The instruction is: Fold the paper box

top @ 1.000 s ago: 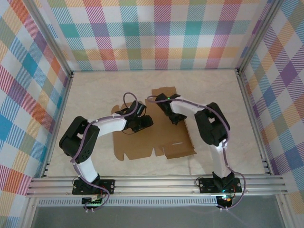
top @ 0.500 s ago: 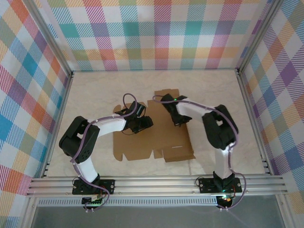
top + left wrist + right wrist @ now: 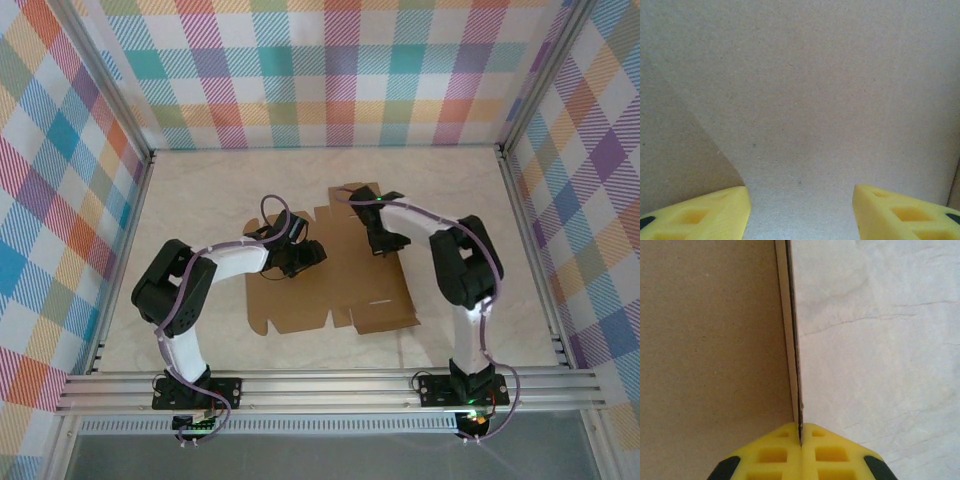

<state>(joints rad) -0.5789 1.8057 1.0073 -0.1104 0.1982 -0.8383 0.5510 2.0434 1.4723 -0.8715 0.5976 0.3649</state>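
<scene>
The paper box [image 3: 340, 290] lies as a mostly flat brown cardboard sheet in the middle of the table. My left gripper [image 3: 300, 260] hovers over its left part. Seen from the left wrist, its yellow fingers [image 3: 705, 212] stand apart, open, with bare cardboard [image 3: 805, 100] close beneath them. My right gripper [image 3: 384, 243] is at the sheet's right side. From the right wrist, that gripper [image 3: 801, 432] is shut on the thin edge of a cardboard panel [image 3: 715, 340], which stands edge-on with the pale table [image 3: 880, 340] to its right.
Plaid walls [image 3: 330, 70] enclose the table on three sides. An aluminium rail [image 3: 330, 388] runs along the near edge by the arm bases. Bare table surface [image 3: 200, 190] surrounds the sheet.
My right gripper has moved to the right and a little back, still shut on the cardboard edge, and the sheet shifted slightly with it. The left gripper has barely moved.
</scene>
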